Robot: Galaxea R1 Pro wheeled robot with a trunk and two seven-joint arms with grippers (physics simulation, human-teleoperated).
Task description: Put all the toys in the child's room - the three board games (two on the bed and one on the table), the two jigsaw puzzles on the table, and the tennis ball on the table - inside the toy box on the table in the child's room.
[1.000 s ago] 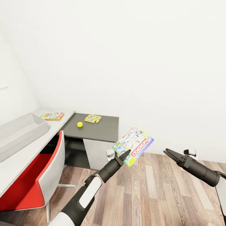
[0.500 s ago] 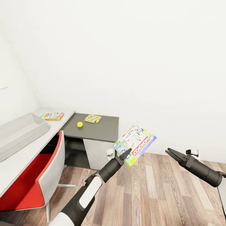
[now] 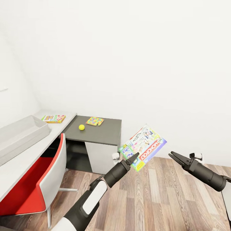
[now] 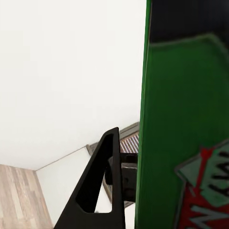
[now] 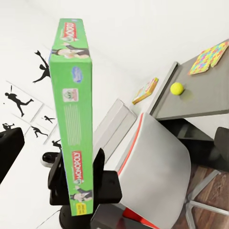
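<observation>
While the white wall and wood-plank floor [image 3: 166, 192] take up most of the head view, the table [image 3: 99, 133] stands at the left: a light grey wing running near to far along the left wall and a dark grey wing with a white panel meeting it at the far corner. On the light wing sits the toy box [image 3: 22, 134], a pale grey lidless tub with sloping sides. A red-and-white chair [image 3: 41, 179] is pulled up to that wing, just right of the tub.

Next in size is the green-edged board game [image 3: 144, 148], held in the air above the floor, right of the dark wing and tilted on a corner. Its lid is pale with cartoon figures and a purple band carrying a red Monopoly logo; the right wrist view shows its bright green edge [image 5: 75, 124] printed with the same logo. The left gripper [image 3: 133, 157] is clamped on the box's lower corner, one dark finger [image 4: 98, 191] lying against the green side. The right gripper [image 3: 171, 155] hangs free to the right, jaws wide open, gripping nothing.

At the far end of the light wing lies a yellow-orange board game [image 3: 53, 118]. On the dark wing a jigsaw puzzle [image 3: 95, 121] of many colours lies flat at the far edge, with the small yellow-green tennis ball [image 3: 81, 127] just near and left of it.
</observation>
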